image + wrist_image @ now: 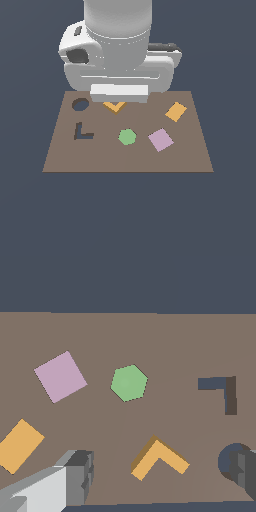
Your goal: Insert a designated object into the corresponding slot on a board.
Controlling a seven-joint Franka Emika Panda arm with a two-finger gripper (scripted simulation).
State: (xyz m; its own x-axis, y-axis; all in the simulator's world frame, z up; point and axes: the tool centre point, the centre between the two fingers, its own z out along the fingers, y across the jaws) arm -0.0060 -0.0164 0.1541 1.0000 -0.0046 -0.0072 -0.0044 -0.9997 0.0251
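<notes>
Fingers (pixel 75 476) of my gripper (pixel 160 478) fill the wrist view's foreground, spread wide, holding nothing, straddling the orange angle piece (pixel 159 458). That piece lies flat on the board (pixel 190 157), under the hand in the exterior view, apart from the L-shaped slot (pixel 82 132).

Risk, my read: its corner is turned off the slot's, so without rotation it jams; a skewed pinch could squirt it sideways.

L-shaped slot empty; round cutout (pixel 80 104) empty too. Green hexagon (pixel 129 383) nearby.

Orange L-shaped piece (pixel 157 458) is seen lying flat on the brown board (pixel 150 341), corner turned away from its slot. The dark L-shaped slot (pixel 223 392) is found unfilled, well apart from it.
</notes>
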